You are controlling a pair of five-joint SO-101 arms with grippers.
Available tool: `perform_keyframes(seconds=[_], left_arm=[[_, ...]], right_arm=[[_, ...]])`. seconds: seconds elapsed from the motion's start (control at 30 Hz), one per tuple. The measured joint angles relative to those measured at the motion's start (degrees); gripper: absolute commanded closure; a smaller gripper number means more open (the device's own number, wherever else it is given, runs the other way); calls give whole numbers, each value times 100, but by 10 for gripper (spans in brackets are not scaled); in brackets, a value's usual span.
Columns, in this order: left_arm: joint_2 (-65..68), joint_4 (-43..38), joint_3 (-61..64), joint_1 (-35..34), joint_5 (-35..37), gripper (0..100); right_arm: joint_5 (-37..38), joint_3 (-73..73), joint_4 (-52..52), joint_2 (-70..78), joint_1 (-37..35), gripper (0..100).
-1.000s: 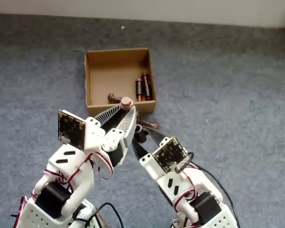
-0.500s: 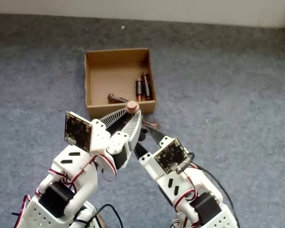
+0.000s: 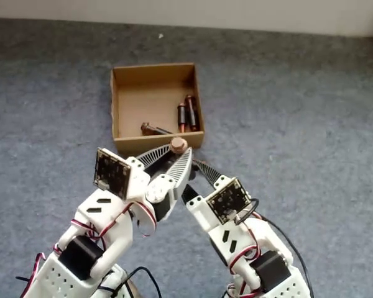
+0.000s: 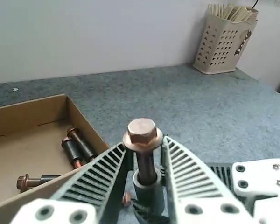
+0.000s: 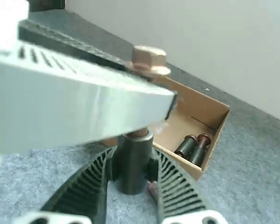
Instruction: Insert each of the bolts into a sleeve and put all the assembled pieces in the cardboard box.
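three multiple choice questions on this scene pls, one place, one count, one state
1. Where is the sleeve? A) in the right gripper, under the bolt B) in a person's hand C) flat on the carpet
2. How many assembled pieces lie in the cardboard box? A) one B) three C) five
3. The left gripper is: A) open, empty B) shut on the bolt C) shut on a cable

1 A: the right wrist view shows its fingers around it.
2 B: two side by side, one apart.
3 A: its fingers no longer pinch the shaft below the head.
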Motion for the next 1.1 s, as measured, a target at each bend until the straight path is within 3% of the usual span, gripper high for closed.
perform_keyframes(seconds=[0.33,0.83,1.1], left_arm=[[0,9,114,0,-624,849],[-9,0,62,-35,-659,851],[-9,0,-237,-457,-932,989]], right_arm=[[-149,0,0,0,607,992],[-448,334,0,9,1116,992],[-448,527,0,9,1116,992]])
